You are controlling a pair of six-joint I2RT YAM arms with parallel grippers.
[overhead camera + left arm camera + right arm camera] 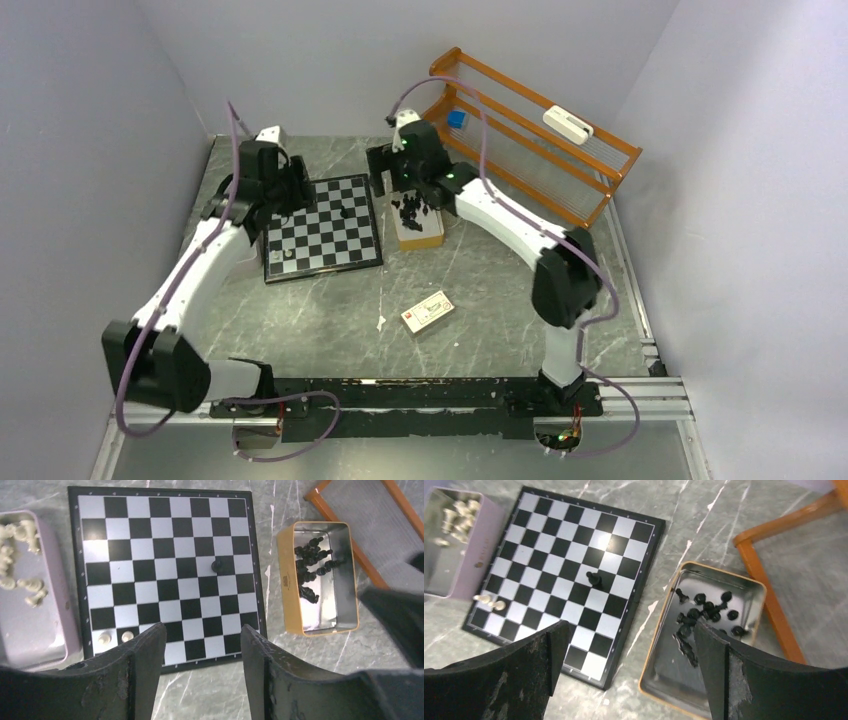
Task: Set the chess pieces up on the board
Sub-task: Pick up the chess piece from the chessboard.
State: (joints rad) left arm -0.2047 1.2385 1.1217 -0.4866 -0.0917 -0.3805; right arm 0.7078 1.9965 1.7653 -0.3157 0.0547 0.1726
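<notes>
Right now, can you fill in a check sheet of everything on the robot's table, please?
Surface: grey marbled tabletop, a few white flecks.
Job's things: black-and-white checkered chessboard holds one black chess piece and two pale chess pieces; spare black pieces lie in the tan metal tin, spare pale pieces in the lilac tin.
Clutter: small white-and-red flat box, near the middle.
Grippers: left gripper and right gripper both open, empty.
Cables: purple cables run along both arms.
Surroundings: orange-framed rack at the far right; plain pale walls.
</notes>
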